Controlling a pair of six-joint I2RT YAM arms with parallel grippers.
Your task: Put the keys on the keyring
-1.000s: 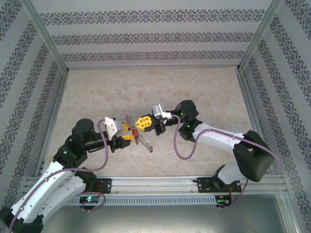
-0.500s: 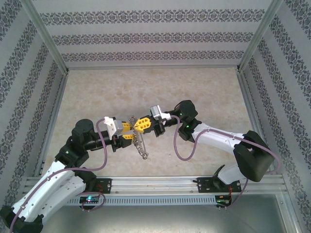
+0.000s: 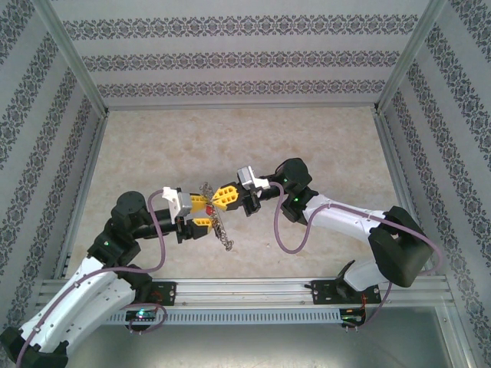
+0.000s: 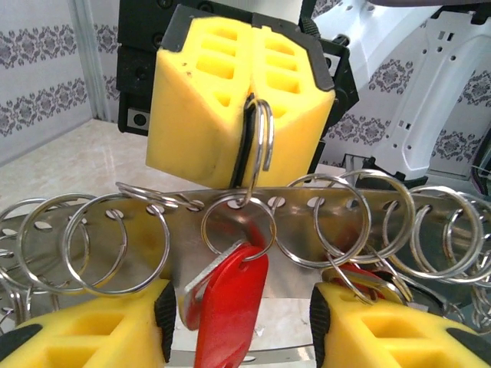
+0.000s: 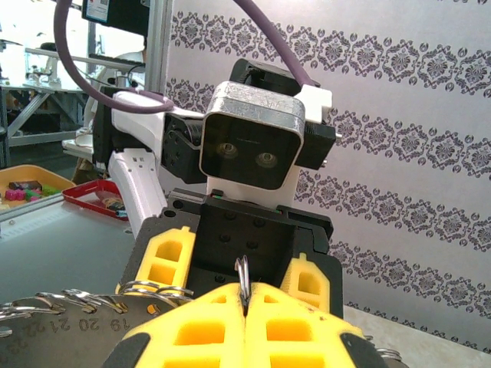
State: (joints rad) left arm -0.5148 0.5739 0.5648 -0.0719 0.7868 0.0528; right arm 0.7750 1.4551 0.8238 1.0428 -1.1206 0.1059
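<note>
Right now I am looking at both arms meeting over the middle of the table (image 3: 307, 138), fingertips facing each other. The right gripper (image 4: 247, 153) is clamping its yellow fingers (image 4: 199, 100) fully together on one split ring (image 4: 263, 146), which is sticking out of the seam between the pads. That ring is linking into the keyring (image 4: 295, 272), a flat silvery strip with a row of holes, each carrying a wire ring, lying across the left wrist view just under the right gripper. From above, a chain-like tail of the keyring is hanging down between the two grippers. The left gripper (image 4: 242, 322) is sitting just below the strip with its fingers (image 4: 84, 330) standing apart. A red key (image 4: 230, 307) is dangling from a ring into that gap. I cannot tell whether it is touching either pad.
</note>
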